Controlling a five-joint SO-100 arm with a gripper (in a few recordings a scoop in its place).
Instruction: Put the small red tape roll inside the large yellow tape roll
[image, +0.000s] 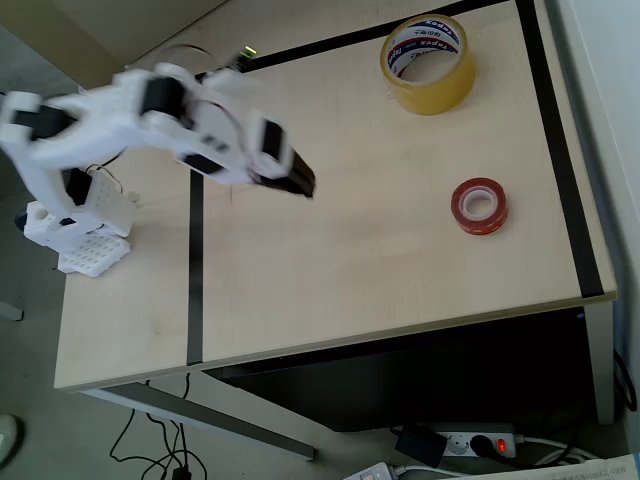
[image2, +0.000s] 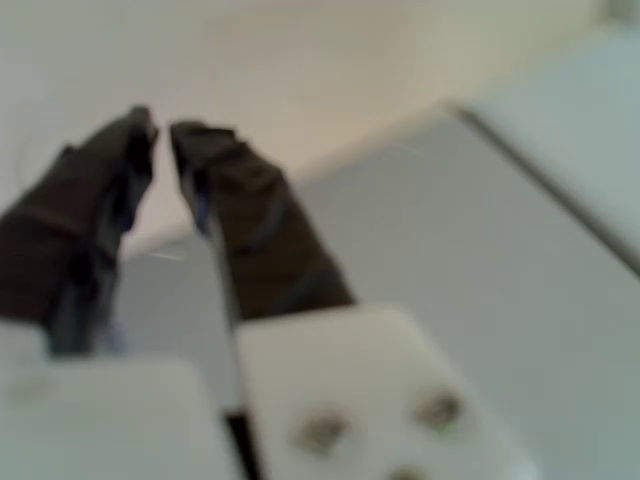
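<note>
My claw (image2: 160, 135) hangs nearly closed (gripping nothing) over the bench (image: 330, 270), well apart from the small red tape roll (image: 479, 205) and the large yellow tape roll (image: 428, 63).

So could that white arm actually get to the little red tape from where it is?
Probably yes. The small red tape roll lies flat on bare table, apart from the large yellow tape roll, and nothing sits between it and the gripper. Whether the arm stretches that far is uncertain.

White arm (image: 150, 115) raised; fingers (image2: 215, 180) nearly closed, empty.
</note>
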